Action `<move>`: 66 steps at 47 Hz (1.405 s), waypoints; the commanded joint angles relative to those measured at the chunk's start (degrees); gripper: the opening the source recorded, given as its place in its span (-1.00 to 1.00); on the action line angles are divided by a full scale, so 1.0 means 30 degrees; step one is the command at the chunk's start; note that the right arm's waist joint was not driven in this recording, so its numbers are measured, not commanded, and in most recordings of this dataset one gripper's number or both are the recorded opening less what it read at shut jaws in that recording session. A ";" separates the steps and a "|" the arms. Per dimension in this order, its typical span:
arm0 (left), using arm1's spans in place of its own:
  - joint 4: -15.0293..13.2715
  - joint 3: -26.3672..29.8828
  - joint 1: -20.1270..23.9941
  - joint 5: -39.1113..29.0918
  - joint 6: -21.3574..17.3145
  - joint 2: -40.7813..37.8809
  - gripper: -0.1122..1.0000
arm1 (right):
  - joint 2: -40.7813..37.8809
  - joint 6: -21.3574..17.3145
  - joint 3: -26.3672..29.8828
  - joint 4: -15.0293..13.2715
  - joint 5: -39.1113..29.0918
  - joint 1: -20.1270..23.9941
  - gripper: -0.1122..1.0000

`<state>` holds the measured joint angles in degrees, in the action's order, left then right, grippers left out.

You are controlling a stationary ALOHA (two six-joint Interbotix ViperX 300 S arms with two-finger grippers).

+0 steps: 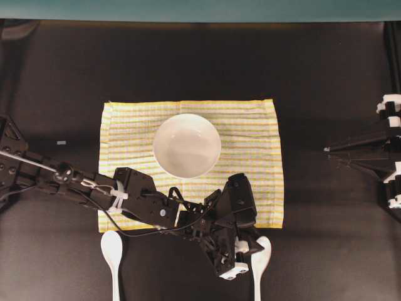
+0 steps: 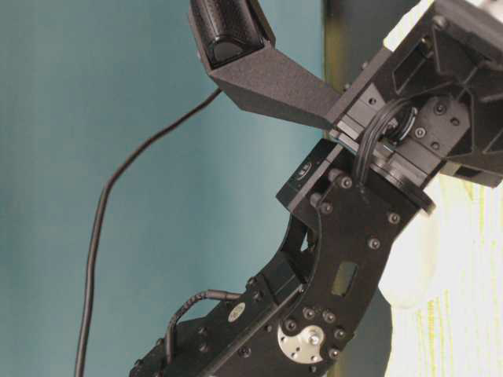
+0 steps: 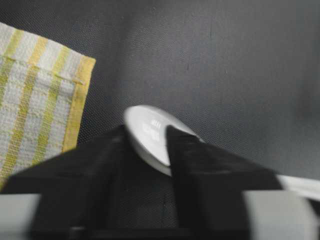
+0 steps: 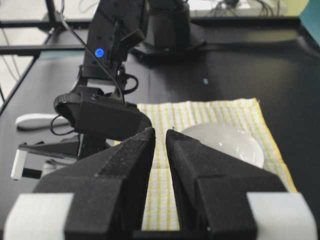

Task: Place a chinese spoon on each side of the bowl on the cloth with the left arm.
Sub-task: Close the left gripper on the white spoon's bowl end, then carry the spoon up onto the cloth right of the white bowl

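Overhead view: my left gripper (image 1: 241,257) sits just off the near right corner of the cloth (image 1: 125,132), over the right chinese spoon (image 1: 261,251) on the bare black table (image 1: 62,75).
Left hand: in the left wrist view my jaws stand narrowed around the spoon's scoop (image 3: 150,132), one finger (image 3: 190,160) crossing its rim; whether they truly pinch it I cannot tell.
Right hand: my right gripper (image 4: 160,145) hangs parked off the cloth's right edge, fingers nearly touching, holding nothing.
Spoons: the second chinese spoon (image 1: 112,251) lies off the cloth's near left corner, scoop toward the cloth, handle running to the table's near edge. Neither spoon is on the cloth.
Bowl: the bowl (image 1: 187,145) stands at the middle of the cloth, toward its far edge.
Handling: I judge the spoon hard, glazed and slippery, light but breakable; it will likely skate or tip under a pinch on the curved scoop. The neck where scoop meets handle looks the safer hold.
Room: bare cloth lies open on both sides of the bowl, wider than a scoop. The cloth is soft and its hem could drag or ruck if a spoon slides over it, so lifting clear seems wise.
Risk: knocking the bowl when swinging inward.
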<state>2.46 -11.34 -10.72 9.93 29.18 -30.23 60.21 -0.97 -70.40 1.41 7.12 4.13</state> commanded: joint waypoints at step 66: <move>0.0088 0.0703 0.6475 -0.6182 -0.1992 0.3428 -0.70 | -0.0176 0.0088 0.0000 0.0029 0.0469 0.0000 -0.50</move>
<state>2.46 -9.76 8.44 -10.63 24.43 -19.86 60.21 -0.88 -70.75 1.41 7.91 4.13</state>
